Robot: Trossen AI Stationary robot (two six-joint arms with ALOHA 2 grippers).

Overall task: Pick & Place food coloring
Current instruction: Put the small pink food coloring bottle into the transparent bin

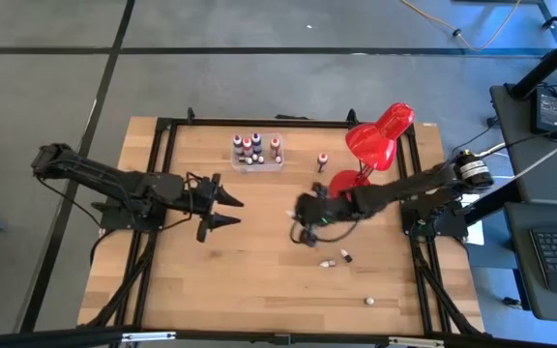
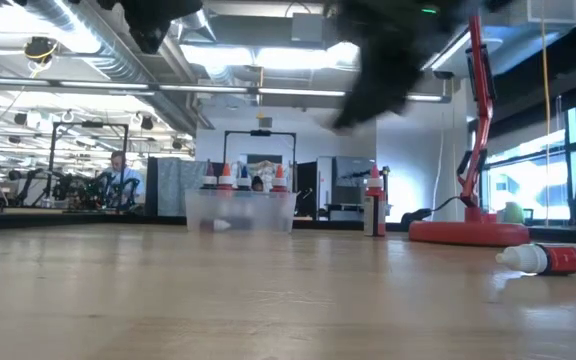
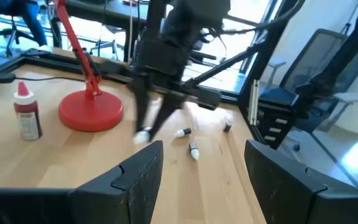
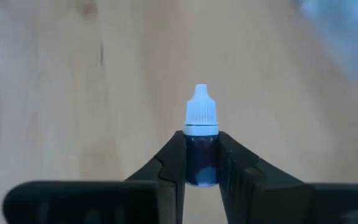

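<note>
My right gripper (image 4: 201, 177) is over the table's middle (image 1: 307, 220), shut on a small dark blue food coloring bottle (image 4: 201, 158) with a white cap. My left gripper (image 3: 201, 180) is open and waits left of the middle (image 1: 226, 214), pointing at the right one. Several capped bottles stand in the clear plastic box (image 1: 257, 153) at the far edge. One red bottle (image 1: 323, 160) stands upright on the table to the right of the box. Two bottles (image 1: 328, 262) (image 1: 345, 256) lie on their sides near the right gripper, and another (image 1: 368, 302) stands nearer the front edge. My right gripper pinches the bottle's dark body (image 4: 201, 163) between its two fingers (image 4: 174, 163). The white cap (image 4: 201, 112) sticks out past the fingertips, in line with them. The bottle shows lifted clear of the wood in the left wrist view (image 3: 143, 135).
A red desk lamp stands on its round base (image 1: 348, 181) right of the right gripper, its head (image 1: 379, 135) over the far right corner. Bare wood lies between the two grippers and along the near left. People and desks show in the room behind.
</note>
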